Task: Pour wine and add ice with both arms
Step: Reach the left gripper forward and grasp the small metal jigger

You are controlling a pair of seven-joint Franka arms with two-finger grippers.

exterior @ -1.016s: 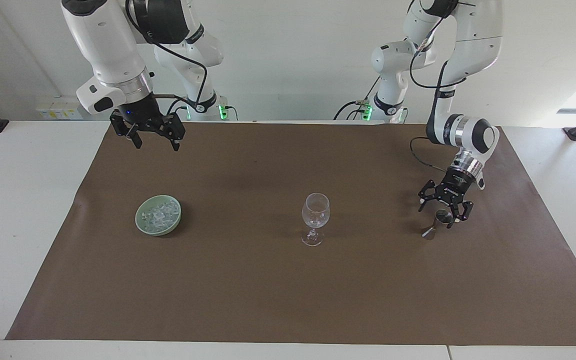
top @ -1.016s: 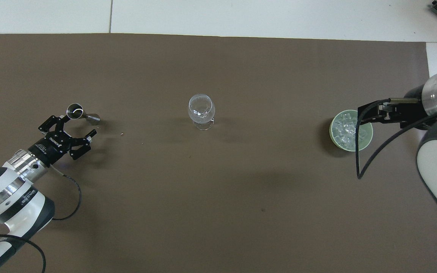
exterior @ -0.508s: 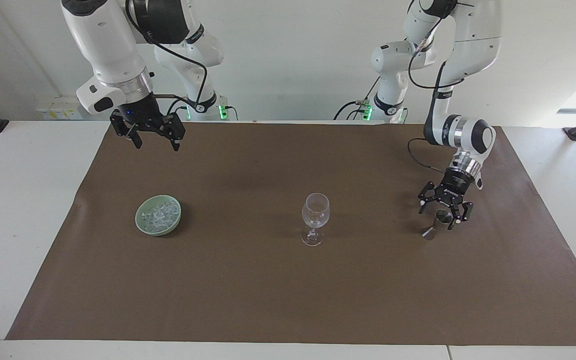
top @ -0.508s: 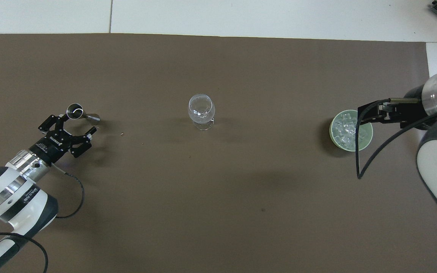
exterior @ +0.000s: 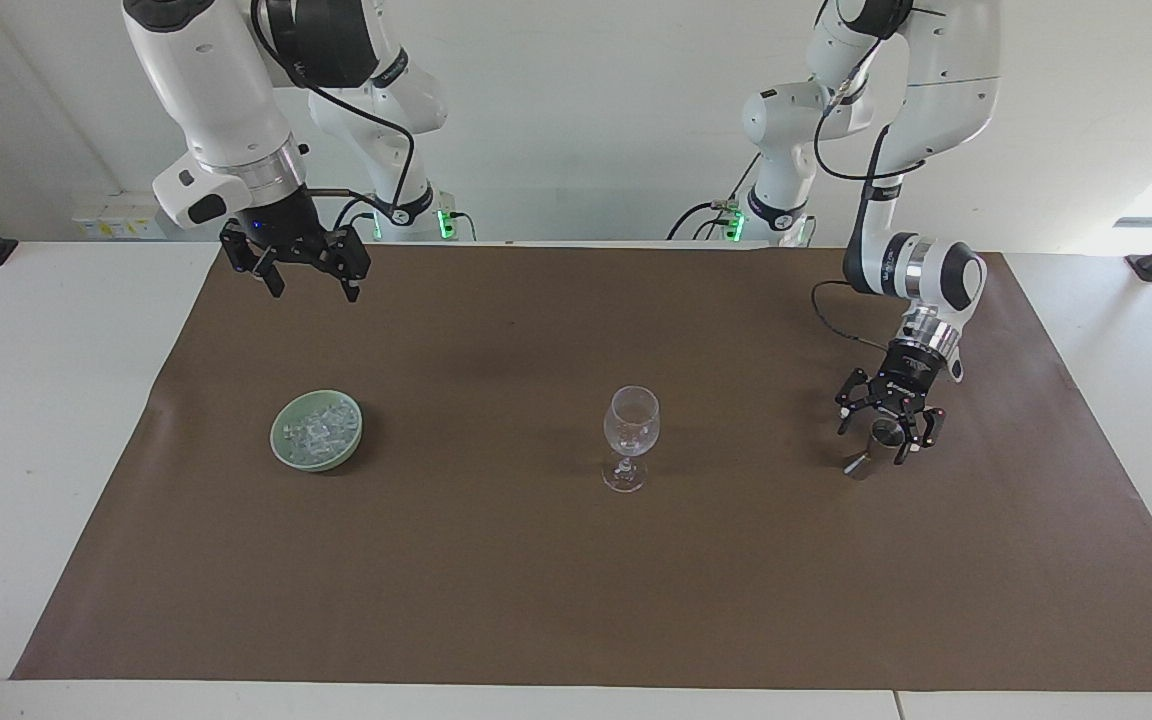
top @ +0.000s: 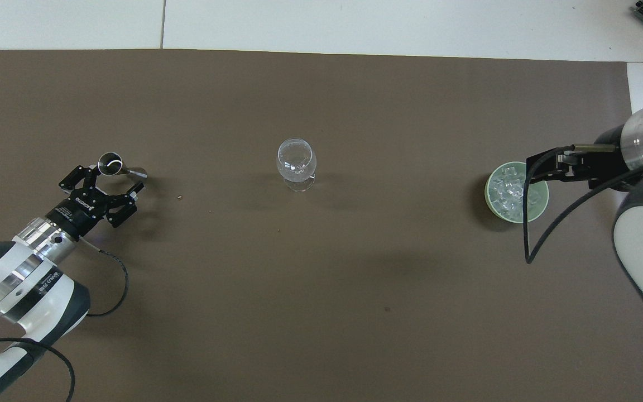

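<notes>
A clear wine glass (exterior: 630,425) stands upright mid-table on the brown mat; it also shows in the overhead view (top: 296,159). A small metal jigger (exterior: 874,444) stands toward the left arm's end (top: 111,163). My left gripper (exterior: 879,436) is open and low, with a finger on each side of the jigger (top: 116,180); I see no contact. A pale green bowl (exterior: 281,450) holds several ice chunks (exterior: 321,428) toward the right arm's end (top: 508,192). My right gripper (exterior: 314,290) is open and empty, held high over the mat, and it waits. I cannot make out any wine.
The brown mat (exterior: 536,600) covers most of the white table (exterior: 46,420). Open mat lies between the bowl, the glass and the jigger. Both arm bases stand at the table's edge by the wall.
My left gripper has moved in toward the jigger, so that its open fingers now flank it. The right arm, the glass and the bowl have not moved.
</notes>
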